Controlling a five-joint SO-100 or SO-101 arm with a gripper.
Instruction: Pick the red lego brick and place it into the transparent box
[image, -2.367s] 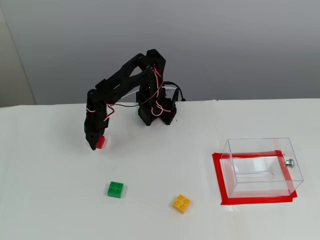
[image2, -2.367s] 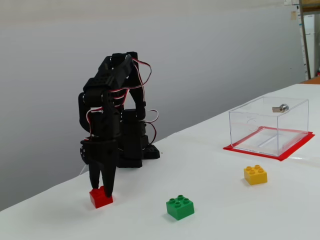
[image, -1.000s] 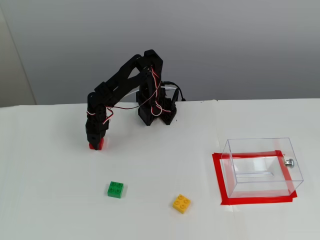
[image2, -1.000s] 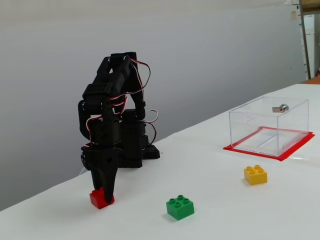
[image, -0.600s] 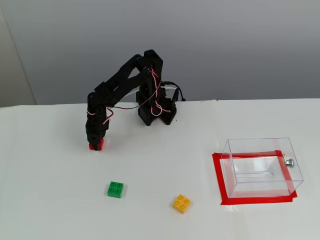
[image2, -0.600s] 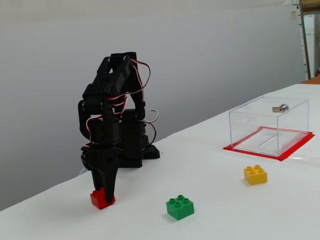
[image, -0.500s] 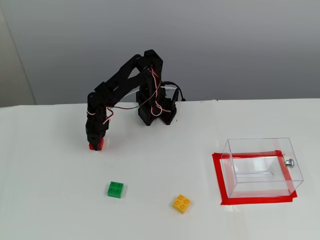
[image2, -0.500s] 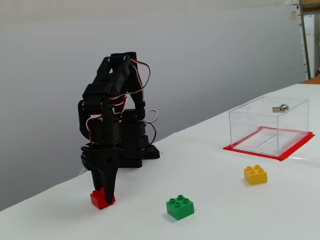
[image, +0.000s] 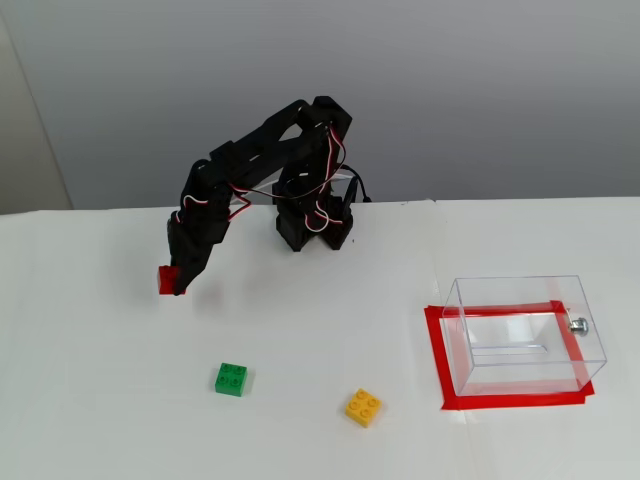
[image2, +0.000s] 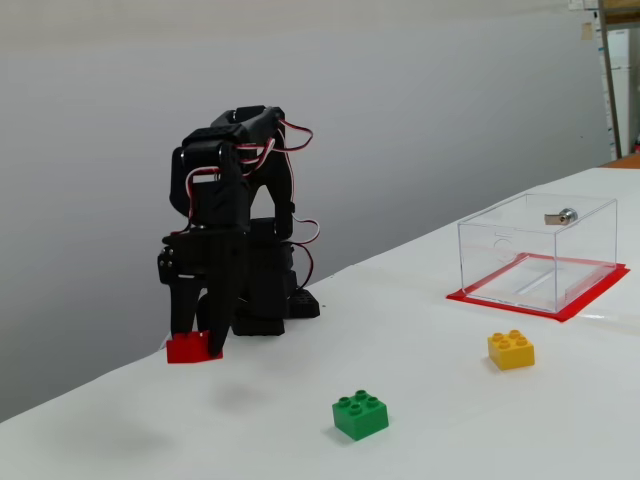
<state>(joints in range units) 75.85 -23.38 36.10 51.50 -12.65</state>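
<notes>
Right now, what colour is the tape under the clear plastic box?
Red tape outlines the clear rectangular plastic box, clearest in the higher fixed view.

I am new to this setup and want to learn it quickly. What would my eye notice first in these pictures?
First, the black gripper at the left of the white table, holding the red lego brick lifted clear of the surface. Next, the transparent box at the right, standing inside a red tape frame and empty. Between them lie a green brick and a yellow-orange brick, both untouched.
</notes>
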